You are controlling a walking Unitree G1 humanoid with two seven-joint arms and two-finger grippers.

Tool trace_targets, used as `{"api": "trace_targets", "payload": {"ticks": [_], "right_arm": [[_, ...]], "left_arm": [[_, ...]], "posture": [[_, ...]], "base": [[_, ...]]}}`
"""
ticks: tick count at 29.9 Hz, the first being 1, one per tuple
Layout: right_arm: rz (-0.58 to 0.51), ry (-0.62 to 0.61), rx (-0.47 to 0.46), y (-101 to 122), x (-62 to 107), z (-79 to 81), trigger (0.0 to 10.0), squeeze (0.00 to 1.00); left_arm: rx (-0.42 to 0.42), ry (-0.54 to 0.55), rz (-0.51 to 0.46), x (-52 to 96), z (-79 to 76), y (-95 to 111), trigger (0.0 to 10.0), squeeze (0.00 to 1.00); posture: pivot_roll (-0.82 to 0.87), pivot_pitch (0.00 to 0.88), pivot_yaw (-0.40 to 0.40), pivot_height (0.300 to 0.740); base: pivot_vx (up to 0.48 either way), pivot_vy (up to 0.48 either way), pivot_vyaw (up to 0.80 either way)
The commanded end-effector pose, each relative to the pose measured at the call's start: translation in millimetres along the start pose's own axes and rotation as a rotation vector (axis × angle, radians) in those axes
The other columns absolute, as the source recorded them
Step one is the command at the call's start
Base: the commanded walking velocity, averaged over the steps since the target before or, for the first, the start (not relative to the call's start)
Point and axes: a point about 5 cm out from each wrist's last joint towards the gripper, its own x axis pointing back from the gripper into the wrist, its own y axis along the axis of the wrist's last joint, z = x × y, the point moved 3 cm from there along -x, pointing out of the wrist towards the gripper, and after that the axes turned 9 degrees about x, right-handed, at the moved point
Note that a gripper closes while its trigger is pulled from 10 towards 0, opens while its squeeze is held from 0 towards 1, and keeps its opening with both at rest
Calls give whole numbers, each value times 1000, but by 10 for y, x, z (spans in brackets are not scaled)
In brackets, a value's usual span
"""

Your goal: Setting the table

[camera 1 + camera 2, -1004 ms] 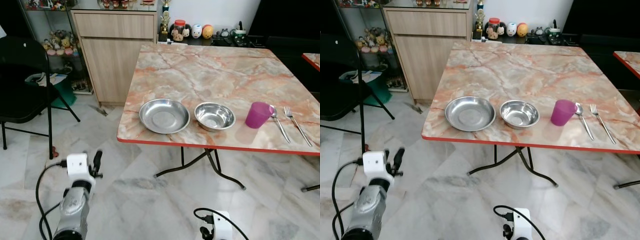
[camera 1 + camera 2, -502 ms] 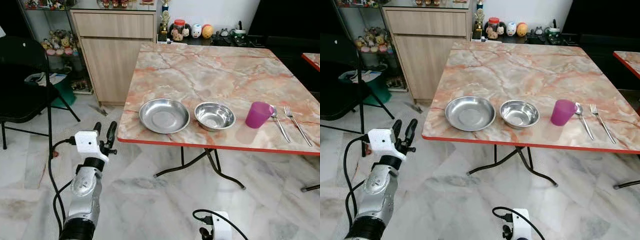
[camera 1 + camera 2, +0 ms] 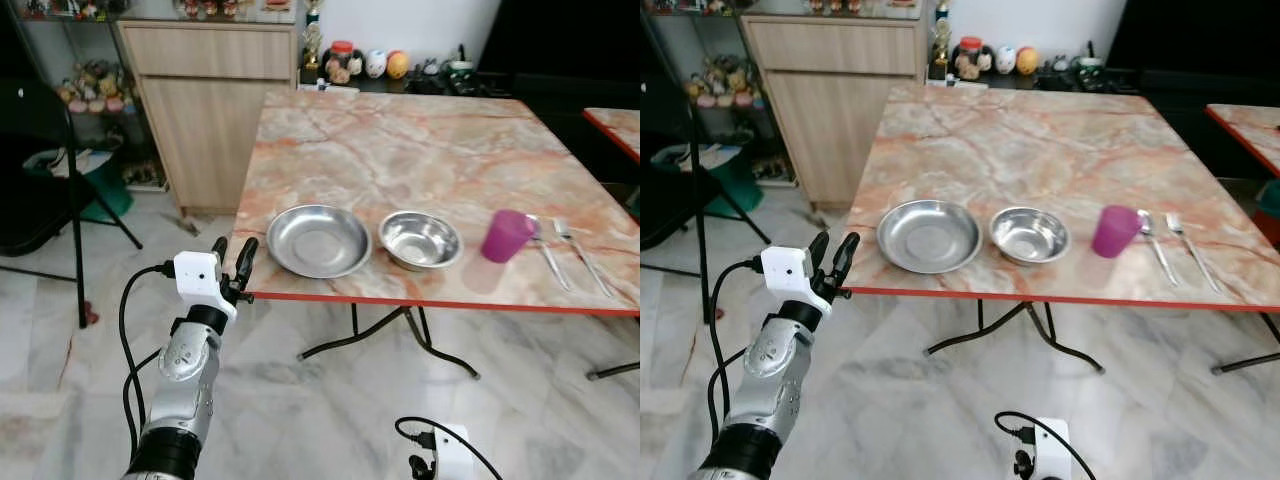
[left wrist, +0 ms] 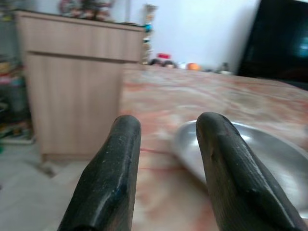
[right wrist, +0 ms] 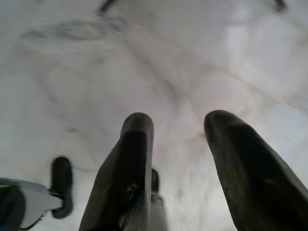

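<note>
The marble table point(image 3: 420, 150) fills most of the scene and serves as the landmark: a wooden cabinet point(image 3: 215, 100) stands beyond its far left corner, and a black folding chair point(image 3: 40, 170) sits well off to its left on the tiled floor. Along the table's near edge lie, from left to right, a wide steel plate point(image 3: 319, 240), a smaller steel bowl point(image 3: 420, 240) just beside it, a purple cup point(image 3: 506, 235), then a spoon point(image 3: 544, 256) and a fork point(image 3: 581, 256) side by side near the table's right end. The step in hand looks like an approach to the plate, the nearest piece to be arranged. The left gripper point(image 3: 233, 262) is raised at the table's near left corner, just short of the plate and at about tabletop height; its two black fingers point(image 4: 113, 178) stand parted with a clear gap, holding nothing and touching nothing, and the plate's rim shows just beyond them in the left wrist view. The next move probably calls for reaching forward over the table's edge and closing on that thin rim, which may be slippery. The right gripper point(image 5: 185, 144) hangs idle below the table's height, pointing at the floor, fingers apart and empty.
</note>
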Motion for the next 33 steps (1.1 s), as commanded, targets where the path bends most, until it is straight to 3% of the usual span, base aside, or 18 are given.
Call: {"api": "trace_targets", "payload": {"ticks": [1, 16, 28, 29, 31, 32, 33], "right_arm": [[-10, -10, -11, 7, 4, -47, 10000, 0], [-7, -3, -2, 14, 1, -42, 10000, 0], [-1, 1, -1, 9, 0, -38, 10000, 0], [-2, 1, 0, 9, 0, -38, 10000, 0], [-1, 0, 1, 9, 0, -39, 10000, 0], [-1, 0, 1, 10, 0, -37, 10000, 0], [-1, 0, 1, 10, 0, -37, 10000, 0]], "left_arm": [[14, -17, -2, -40, -53, 30, 10000, 0], [11, -22, 11, -81, -75, 70, 10000, 0], [37, -21, 122, -102, -93, -46, 10000, 0], [30, -28, 153, -101, -103, -86, 10000, 549], [26, -33, 166, -101, -108, -100, 10000, 549], [64, -20, 192, -103, -111, -125, 10000, 1000], [89, -13, 205, -109, -113, -132, 10000, 1000]], "posture": [[153, 0, -65, 740], [157, 0, -64, 740], [159, 0, -62, 740], [159, 0, -62, 740], [159, 0, -62, 740], [160, 0, -62, 740], [160, 0, -62, 740]], "base": [[262, 0, 0], [191, 0, 0], [0, 0, 0], [0, 0, 0], [0, 0, 0], [0, 0, 0], [0, 0, 0]]}}
